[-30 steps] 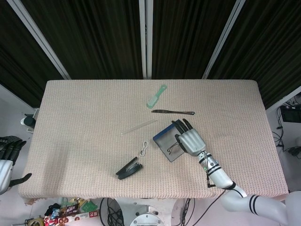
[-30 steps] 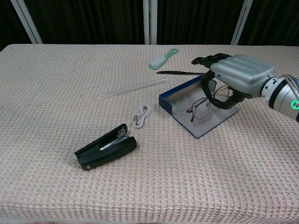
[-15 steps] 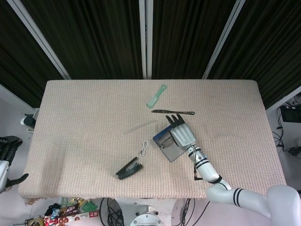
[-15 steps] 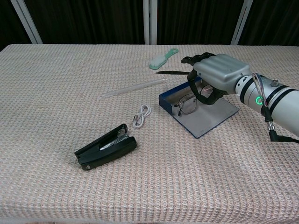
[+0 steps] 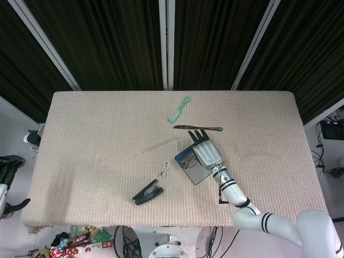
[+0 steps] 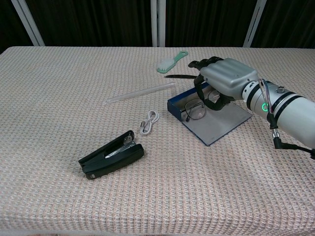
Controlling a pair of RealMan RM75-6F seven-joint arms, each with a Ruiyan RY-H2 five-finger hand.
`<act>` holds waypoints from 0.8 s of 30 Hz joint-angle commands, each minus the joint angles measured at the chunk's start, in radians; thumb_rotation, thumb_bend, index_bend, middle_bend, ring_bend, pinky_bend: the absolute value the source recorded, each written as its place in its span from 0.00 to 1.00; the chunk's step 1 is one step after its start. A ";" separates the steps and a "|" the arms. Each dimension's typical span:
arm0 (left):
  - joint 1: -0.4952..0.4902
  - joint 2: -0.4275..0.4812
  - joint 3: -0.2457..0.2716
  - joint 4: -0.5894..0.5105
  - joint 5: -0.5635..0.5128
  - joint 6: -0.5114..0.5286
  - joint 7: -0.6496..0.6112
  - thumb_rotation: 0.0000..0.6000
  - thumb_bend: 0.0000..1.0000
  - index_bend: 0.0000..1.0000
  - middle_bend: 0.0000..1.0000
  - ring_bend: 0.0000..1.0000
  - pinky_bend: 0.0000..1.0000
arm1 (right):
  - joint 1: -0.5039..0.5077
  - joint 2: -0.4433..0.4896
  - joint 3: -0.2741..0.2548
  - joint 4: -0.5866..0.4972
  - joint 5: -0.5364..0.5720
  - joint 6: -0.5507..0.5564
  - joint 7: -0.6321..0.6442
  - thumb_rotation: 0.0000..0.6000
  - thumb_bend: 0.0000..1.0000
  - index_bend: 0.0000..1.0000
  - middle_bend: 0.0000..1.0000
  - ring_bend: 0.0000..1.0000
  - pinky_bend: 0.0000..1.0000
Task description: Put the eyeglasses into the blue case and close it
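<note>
The blue case (image 6: 216,125) (image 5: 193,173) lies open in the middle of the table, its lid flat toward the front right. My right hand (image 6: 221,81) (image 5: 203,151) hovers over the case's tray and is letting go of the eyeglasses (image 6: 197,109) (image 5: 184,159); the lenses rest against the tray's left wall. My left hand (image 5: 8,166) hangs off the table's left edge, showing only in the head view, too little of it visible to judge.
A black stapler (image 6: 112,154) lies front left of the case, a white cable (image 6: 149,121) between them. A clear rod (image 6: 140,92), a black knife (image 6: 179,76) and a green brush (image 6: 171,61) lie behind the case.
My right hand carried the eyeglasses leftward from above the lid to the case's tray. The left hand shifted slightly at the table's edge.
</note>
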 commanded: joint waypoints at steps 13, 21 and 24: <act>0.000 0.000 0.001 -0.006 0.002 -0.004 0.006 1.00 0.07 0.09 0.09 0.09 0.24 | -0.023 0.055 -0.059 -0.033 -0.100 0.070 0.080 1.00 0.41 0.11 0.00 0.00 0.00; -0.002 -0.008 0.003 -0.005 0.005 -0.011 0.008 1.00 0.07 0.09 0.09 0.09 0.24 | -0.065 0.162 -0.138 -0.103 -0.178 0.083 0.173 1.00 0.49 0.21 0.00 0.00 0.00; -0.003 -0.010 0.003 -0.004 0.007 -0.012 0.009 1.00 0.07 0.09 0.09 0.09 0.24 | -0.077 0.187 -0.166 -0.115 -0.193 0.077 0.174 1.00 0.57 0.26 0.00 0.00 0.00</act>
